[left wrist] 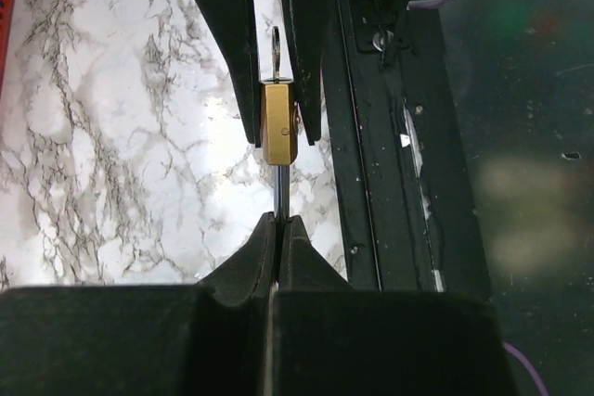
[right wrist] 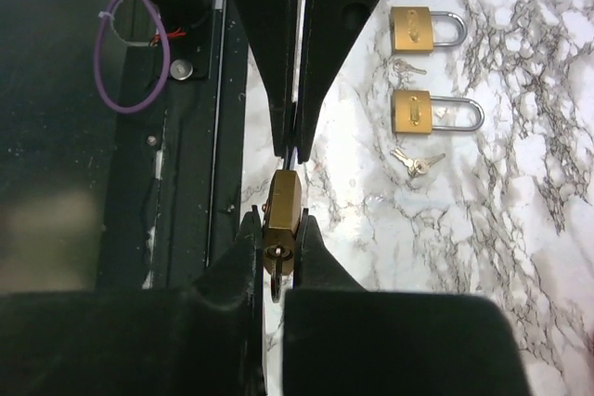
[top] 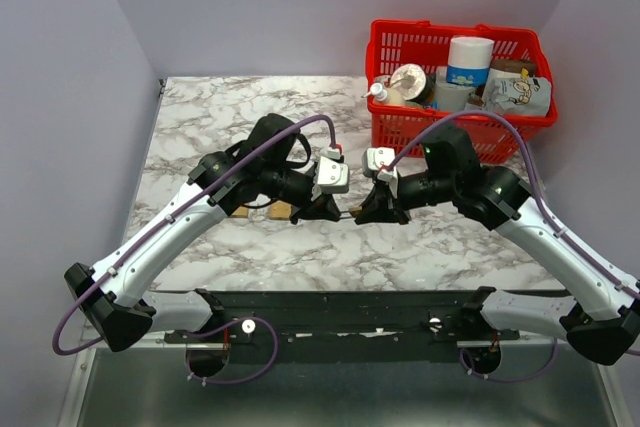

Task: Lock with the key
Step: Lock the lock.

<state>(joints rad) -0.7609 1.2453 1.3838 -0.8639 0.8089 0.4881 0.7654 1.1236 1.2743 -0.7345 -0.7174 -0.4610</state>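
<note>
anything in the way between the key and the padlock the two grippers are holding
Nothing visible. The key already appears seated in the keyhole end of the padlock, whose body the right gripper clamps; the left gripper pinches its shackle at the opposite end. The spare padlocks lie well aside.

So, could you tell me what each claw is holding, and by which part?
The right claw clamps the brass padlock by its body; the left claw pinches it by its shackle.
</note>
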